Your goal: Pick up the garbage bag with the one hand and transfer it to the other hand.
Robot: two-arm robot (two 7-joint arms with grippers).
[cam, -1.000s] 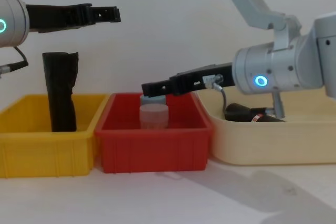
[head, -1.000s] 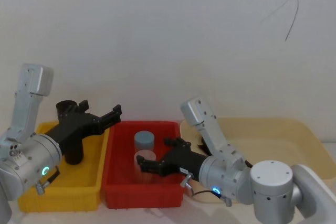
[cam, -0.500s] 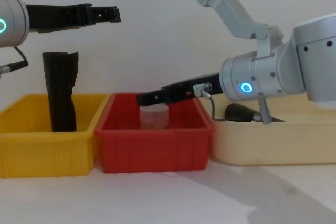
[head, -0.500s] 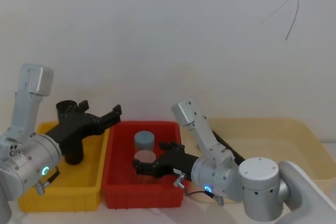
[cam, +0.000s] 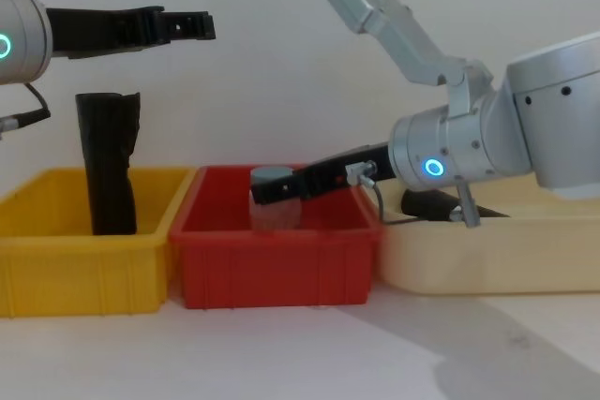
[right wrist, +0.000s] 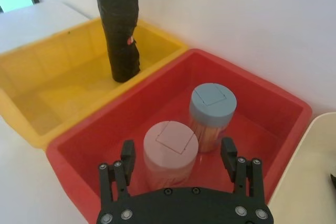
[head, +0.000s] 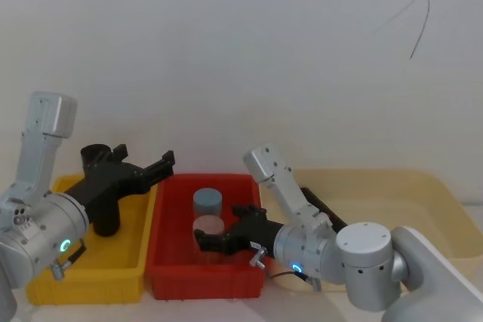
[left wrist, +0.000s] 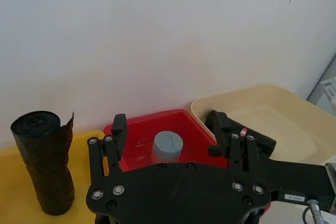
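Hazard inventory, largest item first.

1. Right hand (right wrist: 178,153): low over the red bin (cam: 272,259), fingers apart with the pink jar (right wrist: 170,148) between them. It is over the wrong container. If I close here I grab a jar, not the bag. Swinging right to correct, I judge the forearm or fingers could catch the bin's right wall or knock a jar over.

2. Left hand (cam: 192,25): held high over the yellow bin (cam: 75,269), fingers apart, empty. It is well apart from the right hand, so the handover needs a long carry. A weak grip could let the bag slip on the way.

3. Beige tray (cam: 487,259): on the right of the counter, touching the red bin. Its near wall hides much of the bag from the chest view, so I could misjudge the approach height and strike the rim.

4. Ragged roll (cam: 108,175): upright in the yellow bin, black like the bag and with a small red mark on its side. It could be mistaken for the target.

5. Blue jar (right wrist: 212,106): just beyond the pink jar, likely to tip if brushed.

6. Bag (left wrist: 247,136): lying in the tray's left part, behind the right arm. It is a round roll, so it may roll away from closing fingers.
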